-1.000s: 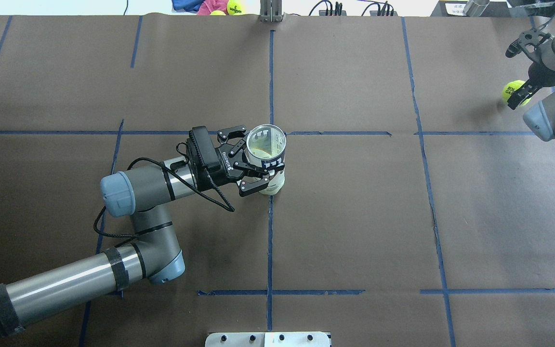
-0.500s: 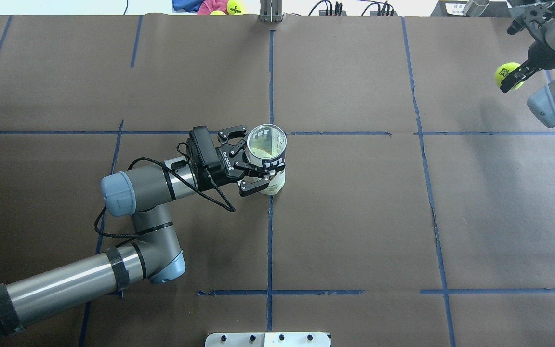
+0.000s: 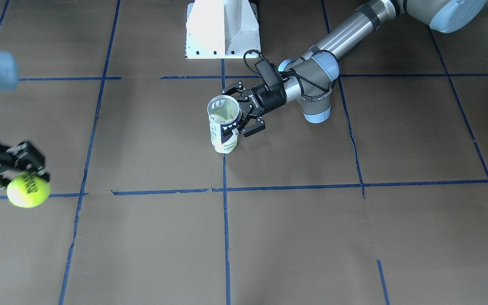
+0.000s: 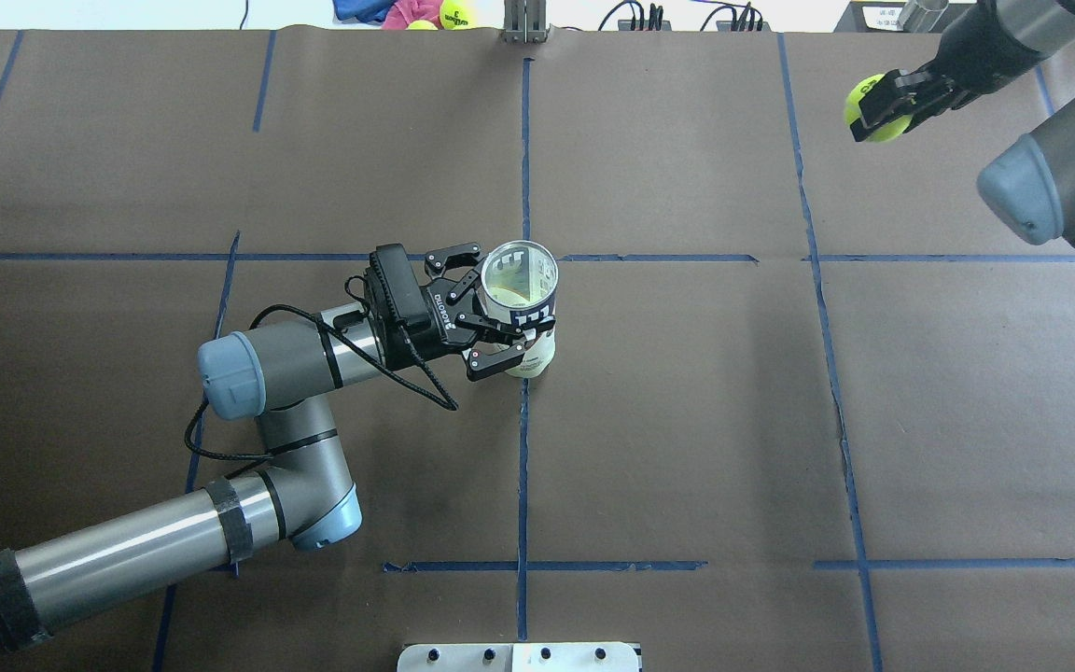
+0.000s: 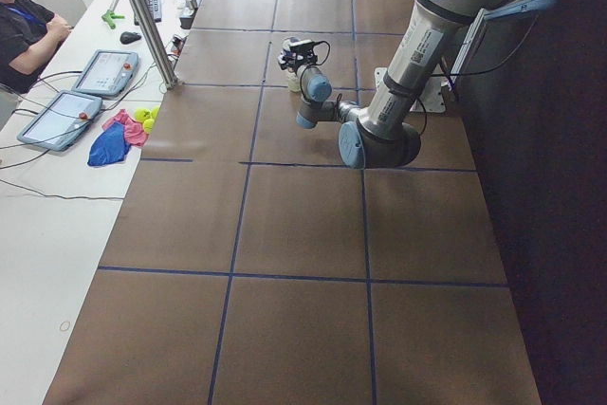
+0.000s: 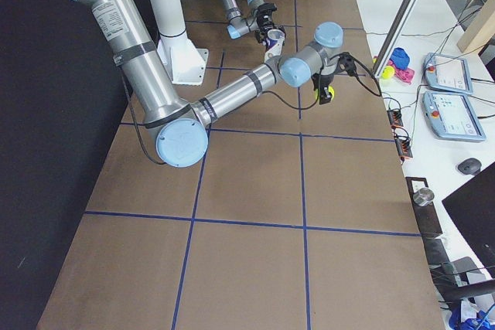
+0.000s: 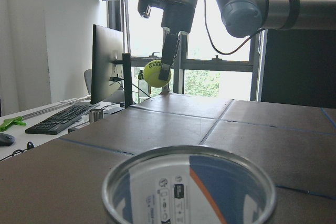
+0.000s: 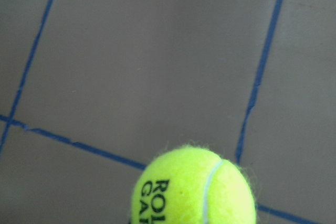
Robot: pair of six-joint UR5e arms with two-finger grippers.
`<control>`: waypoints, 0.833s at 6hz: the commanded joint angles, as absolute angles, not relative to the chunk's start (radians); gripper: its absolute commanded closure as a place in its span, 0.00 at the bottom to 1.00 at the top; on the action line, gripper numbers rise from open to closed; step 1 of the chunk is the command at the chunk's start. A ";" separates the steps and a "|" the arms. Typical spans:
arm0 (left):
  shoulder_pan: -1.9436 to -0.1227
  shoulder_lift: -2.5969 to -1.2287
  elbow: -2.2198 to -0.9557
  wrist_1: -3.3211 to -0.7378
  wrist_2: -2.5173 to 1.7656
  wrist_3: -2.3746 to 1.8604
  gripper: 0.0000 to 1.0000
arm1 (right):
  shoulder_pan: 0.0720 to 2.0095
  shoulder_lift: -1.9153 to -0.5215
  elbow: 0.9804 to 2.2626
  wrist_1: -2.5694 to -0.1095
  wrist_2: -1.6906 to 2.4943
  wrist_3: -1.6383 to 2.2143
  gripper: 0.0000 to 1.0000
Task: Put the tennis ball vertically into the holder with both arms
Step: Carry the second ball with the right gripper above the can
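On my screens the brown table (image 4: 687, 420) fills nearly everything, ruled into big squares by blue tape lines (image 4: 523, 467). The left arm (image 4: 127, 551) comes in from the near left corner and bends at the elbow to reach the middle of the table. The right arm (image 6: 232, 98) stretches from the near edge out toward the far right corner. The holder (image 3: 223, 127) stands upright about midway between the left and right edges, right on the centre tape line and a little nearer the far edge than the near one. Its open mouth faces straight up, and I can see the navy and white label on its wall. The left tool (image 4: 500, 301) lies level and takes the holder from the side, its two fingers spread wide with the can between them and set against its wall. From the left wrist camera I look straight over the can's metal rim. The right tool (image 4: 883, 101) hangs near the far edge toward the right corner, fingers pointing down and pinched on the tennis ball (image 4: 869, 93). The ball is yellow-green with black lettering and is held clear above the table, well apart from the holder.
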State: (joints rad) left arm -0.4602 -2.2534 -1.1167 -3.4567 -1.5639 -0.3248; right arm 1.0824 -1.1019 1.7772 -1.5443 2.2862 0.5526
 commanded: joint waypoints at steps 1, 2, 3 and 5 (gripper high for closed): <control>-0.462 -2.253 -1.117 -3.456 -1.563 -0.324 0.20 | 0.889 -0.929 2.032 -1.899 2.162 0.825 1.00; -0.462 -2.252 -1.117 -3.456 -1.563 -0.324 0.20 | 0.817 -0.849 2.033 -1.928 2.131 0.944 1.00; -0.462 -2.252 -1.117 -3.456 -1.565 -0.319 0.20 | 0.733 -0.809 2.028 -1.939 2.052 1.000 1.00; -0.465 -2.255 -1.117 -3.455 -1.565 -0.313 0.20 | 0.695 -0.750 2.007 -1.991 2.028 1.002 1.00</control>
